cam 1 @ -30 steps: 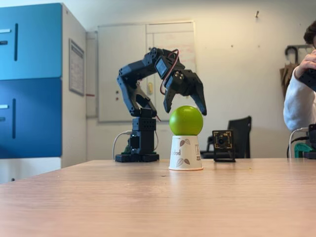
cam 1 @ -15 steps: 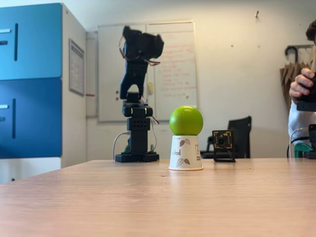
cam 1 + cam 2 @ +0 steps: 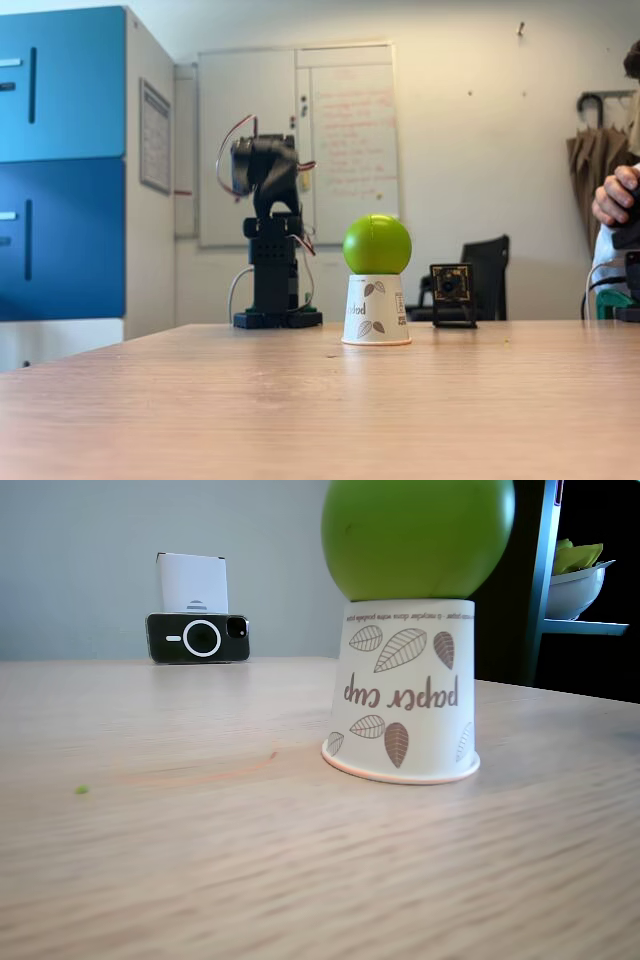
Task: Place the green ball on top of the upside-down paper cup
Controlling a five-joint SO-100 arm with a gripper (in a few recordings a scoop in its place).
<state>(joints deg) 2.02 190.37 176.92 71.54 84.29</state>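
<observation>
A green ball (image 3: 377, 244) sits on top of an upside-down paper cup (image 3: 376, 310), touching its flat upturned base and resting there on its own, with nothing holding it. The cup stands upright on its wider rim on a pale wooden worktop (image 3: 300, 400), near the middle of a fixed view. In the closer fixed view the ball (image 3: 418, 535) is cut off by the top edge, and the cup (image 3: 402, 690) shows brown-grey leaf shapes and the words "paper cup" printed upside down. A black robot arm (image 3: 268, 230) stands at the far side of the worktop, behind and to the left of the cup in a fixed view, well apart from it. The arm is folded back over its own base, with red and white wires looping from its upper part. Its pincer is tucked into the dark folded mass, so whether it is open or closed cannot be told; it has no hold on the ball. A small black camera (image 3: 452, 294) on a stand sits just right of the cup, farther back. At the right edge, a person's hand (image 3: 614, 196) is raised. In the closer fixed view a black phone (image 3: 198, 638) lies on its side far behind the cup, on the left.
</observation>
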